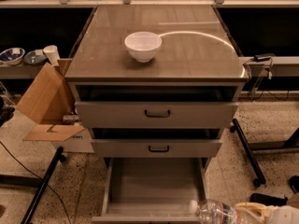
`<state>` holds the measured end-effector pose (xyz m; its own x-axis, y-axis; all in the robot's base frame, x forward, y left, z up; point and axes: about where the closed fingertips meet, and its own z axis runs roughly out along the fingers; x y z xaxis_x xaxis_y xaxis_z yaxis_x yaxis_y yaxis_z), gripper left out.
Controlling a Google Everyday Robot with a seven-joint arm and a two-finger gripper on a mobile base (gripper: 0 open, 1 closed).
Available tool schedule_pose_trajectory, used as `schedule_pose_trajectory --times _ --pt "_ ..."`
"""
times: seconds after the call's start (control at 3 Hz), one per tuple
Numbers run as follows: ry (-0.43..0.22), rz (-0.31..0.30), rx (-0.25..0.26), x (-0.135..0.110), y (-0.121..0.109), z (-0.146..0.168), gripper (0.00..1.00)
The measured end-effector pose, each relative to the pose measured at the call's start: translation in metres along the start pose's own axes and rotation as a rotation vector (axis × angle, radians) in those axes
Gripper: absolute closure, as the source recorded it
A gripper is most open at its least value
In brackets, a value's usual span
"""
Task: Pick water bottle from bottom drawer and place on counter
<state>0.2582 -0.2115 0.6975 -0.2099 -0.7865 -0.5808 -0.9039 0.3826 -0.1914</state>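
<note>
The water bottle (216, 212), clear with a white cap, lies on its side at the bottom edge of the view, over the front right corner of the bottom drawer (154, 183). The drawer is pulled open and its grey inside is bare. My gripper (243, 213) comes in from the bottom right, its pale fingers (254, 209) closed around the bottle's lower half; only part of it shows. The glossy counter (191, 55) is far above them.
A white bowl (143, 45) stands on the counter. The two upper drawers (157, 114) are slightly open. An open cardboard box (44, 108) stands at the left. Black stand legs (246, 150) at the right, another (42, 186) at the left.
</note>
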Motion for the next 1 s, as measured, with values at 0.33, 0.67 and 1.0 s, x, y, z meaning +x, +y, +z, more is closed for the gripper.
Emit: schedule_pose_trajectory --times 0.33,0.67,1.0 --pt "0.015 -0.056 0.068 -0.062 -0.018 -0.047 1.0" --pt "0.021 -0.107 0.114 -0.12 -0.038 -0.076 1.0" --pt "0.016 -0.154 0.152 -0.171 -0.056 -0.101 1.0"
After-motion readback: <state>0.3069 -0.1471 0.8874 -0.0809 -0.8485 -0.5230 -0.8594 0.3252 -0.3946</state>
